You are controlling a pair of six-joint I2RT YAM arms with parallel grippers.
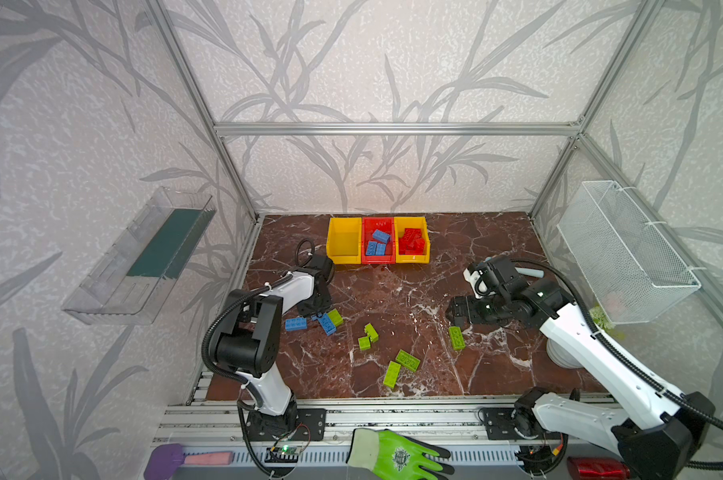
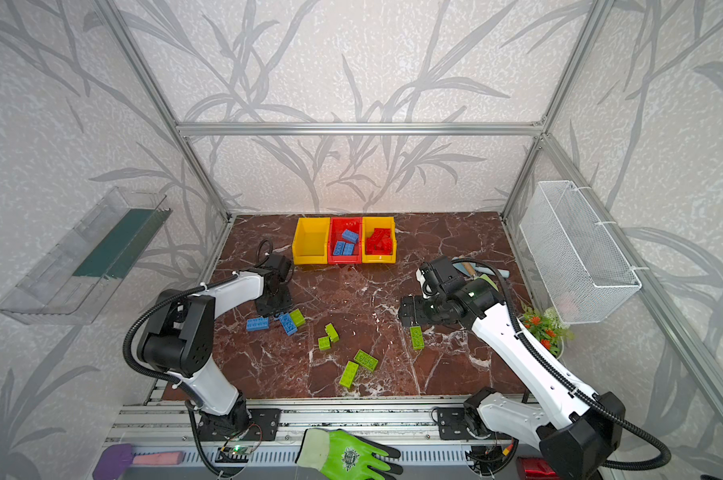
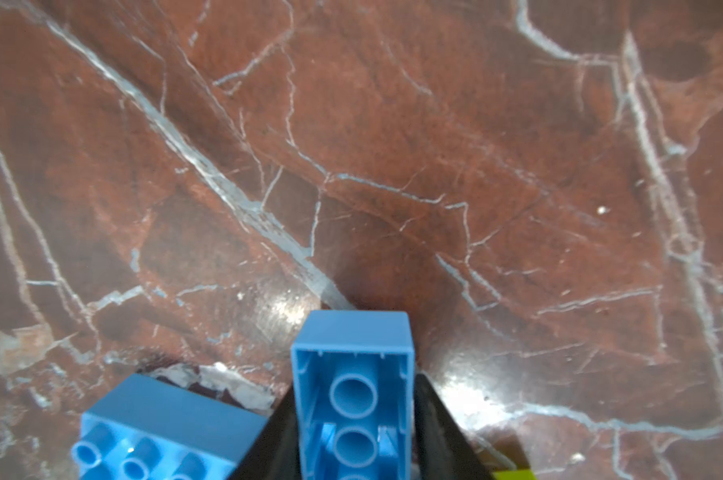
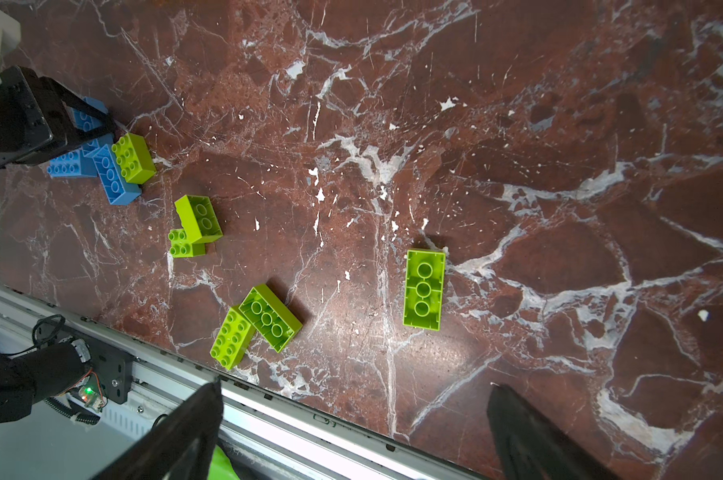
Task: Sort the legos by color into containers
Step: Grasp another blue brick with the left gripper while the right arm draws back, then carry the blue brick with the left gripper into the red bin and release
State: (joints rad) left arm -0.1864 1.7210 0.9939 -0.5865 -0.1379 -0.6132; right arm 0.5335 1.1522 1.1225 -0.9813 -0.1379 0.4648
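We are sorting blue now. Our left claw (image 3: 353,399) is squeezing a blue lego (image 3: 353,332) down at the table (image 1: 393,299). Our right claw (image 4: 353,386) is hanging wide open, holding nothing. Next, we are thinking, it needs lifting and carrying to the red bin (image 1: 378,260), where three blue legos (image 1: 380,236) are lying. We are counting three blue and six green legos (image 4: 423,289) on the table, and three bins (image 1: 343,257).

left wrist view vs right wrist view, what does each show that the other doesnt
Only left wrist: the hollow underside of the blue brick up close, clamped in the left hand. Only right wrist: five other lime bricks, the open right hand, the front rail. Both: the marble table, the held brick, a studs-up blue brick, one lime brick.
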